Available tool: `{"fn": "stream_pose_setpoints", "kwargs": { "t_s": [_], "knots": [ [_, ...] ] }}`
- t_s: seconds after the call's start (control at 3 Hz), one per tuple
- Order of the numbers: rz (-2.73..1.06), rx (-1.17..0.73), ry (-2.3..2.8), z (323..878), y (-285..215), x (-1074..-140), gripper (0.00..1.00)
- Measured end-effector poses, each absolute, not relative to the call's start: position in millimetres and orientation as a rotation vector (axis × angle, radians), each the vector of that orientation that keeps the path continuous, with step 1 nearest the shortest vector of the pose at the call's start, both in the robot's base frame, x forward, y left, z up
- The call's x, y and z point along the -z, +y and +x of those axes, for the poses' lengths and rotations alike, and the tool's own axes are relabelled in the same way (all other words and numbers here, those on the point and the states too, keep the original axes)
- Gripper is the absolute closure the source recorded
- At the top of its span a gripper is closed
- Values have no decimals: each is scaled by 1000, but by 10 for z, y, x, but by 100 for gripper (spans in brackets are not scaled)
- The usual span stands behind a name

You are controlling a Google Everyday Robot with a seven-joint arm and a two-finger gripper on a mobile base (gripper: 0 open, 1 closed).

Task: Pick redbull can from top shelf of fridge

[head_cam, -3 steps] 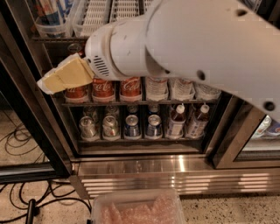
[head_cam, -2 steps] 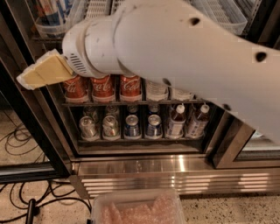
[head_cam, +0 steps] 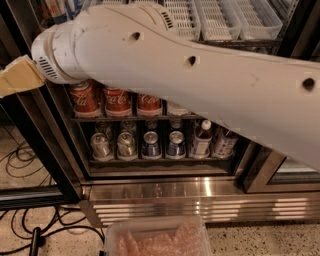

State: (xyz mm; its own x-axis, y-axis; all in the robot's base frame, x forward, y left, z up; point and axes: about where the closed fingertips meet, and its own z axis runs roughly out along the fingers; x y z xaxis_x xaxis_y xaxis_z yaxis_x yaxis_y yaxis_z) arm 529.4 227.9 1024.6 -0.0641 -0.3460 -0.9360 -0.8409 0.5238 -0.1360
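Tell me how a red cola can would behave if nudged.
Upright and round, the middle Coca-Cola can would probably tip, then roll; its tight row likely steadies it. The end effector sits at the picture's left edge, off the cans.

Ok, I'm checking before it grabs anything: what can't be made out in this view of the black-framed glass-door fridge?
Camera view: slim blue-and-silver redbull can not identifiable; blue-white shapes at the top edge are cut off and covered by the bulky white arm.
Dark wire top shelf with white trays: left half hidden by the arm.
Tan gripper: at the left edge, cut off by it.
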Motion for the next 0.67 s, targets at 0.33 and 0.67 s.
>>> {"fn": "stream_pose_setpoints", "kwargs": {
  "t_s": [0.33,0.67],
  "knots": [
    [-1027,-555,1646,5285,2299,-10251,0],
    [-952,-564,1631,5349,2256,-10319,0]
  ]
}}
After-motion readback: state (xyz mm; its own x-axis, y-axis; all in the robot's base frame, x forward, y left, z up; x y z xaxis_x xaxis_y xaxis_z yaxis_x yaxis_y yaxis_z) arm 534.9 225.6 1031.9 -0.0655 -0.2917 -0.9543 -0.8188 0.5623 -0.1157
